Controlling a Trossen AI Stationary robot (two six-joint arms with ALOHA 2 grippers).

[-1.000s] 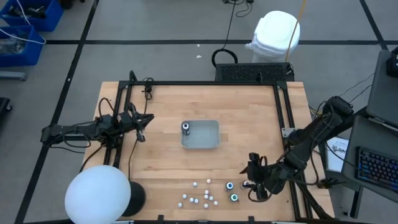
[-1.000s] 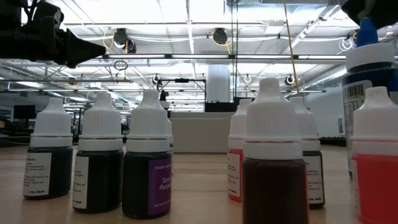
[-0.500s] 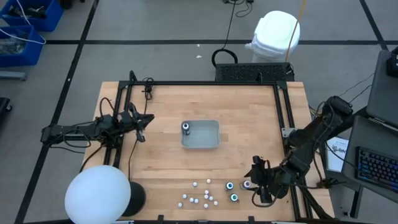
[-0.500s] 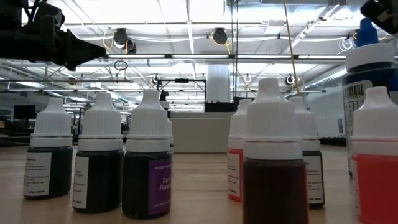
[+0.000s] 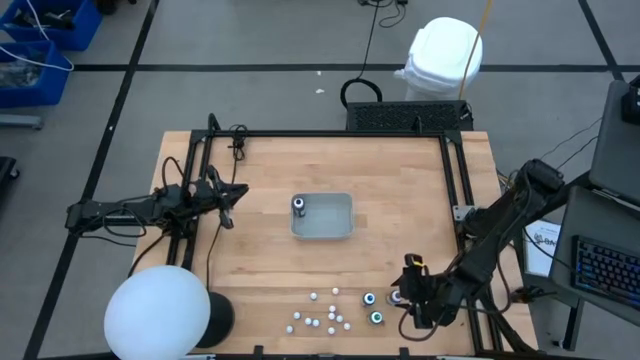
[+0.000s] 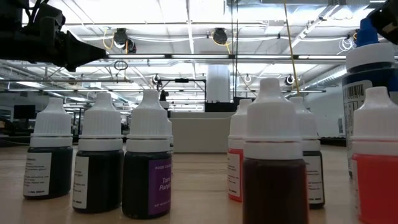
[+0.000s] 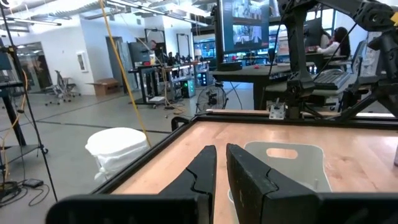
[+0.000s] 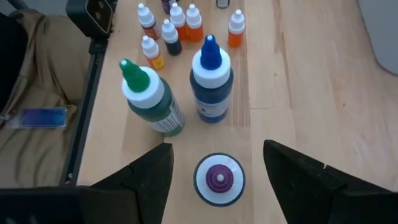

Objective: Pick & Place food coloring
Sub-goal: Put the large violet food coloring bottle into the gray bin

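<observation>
Hovering over the near right corner of the tabletop (image 5: 270, 260), the right gripper (image 8: 217, 163) has its jaws released, spread wide to either side of a purple-capped food coloring bottle (image 8: 217, 179) that stands upright directly below and between them, touching neither. Just beyond the jaws stand a blue-capped bottle (image 8: 211, 78) and a green-capped bottle (image 8: 151, 99), close together but apart. Farther ahead is a cluster of small white-capped bottles (image 8: 180, 23) with orange, yellow and dark contents. One more bottle (image 5: 298, 206) stands in the grey tray (image 5: 335, 218) at mid-table.

In the low view, a small dark bottle carries a purple label (image 6: 160, 185) whose writing is only partly legible; the tall blue bottle (image 6: 369, 93) shows a barcode.

The left gripper (image 7: 221, 163) waits at the tabletop's left edge, its jaws nearly together with only a narrow gap, holding nothing; the tray lies ahead of them.
</observation>
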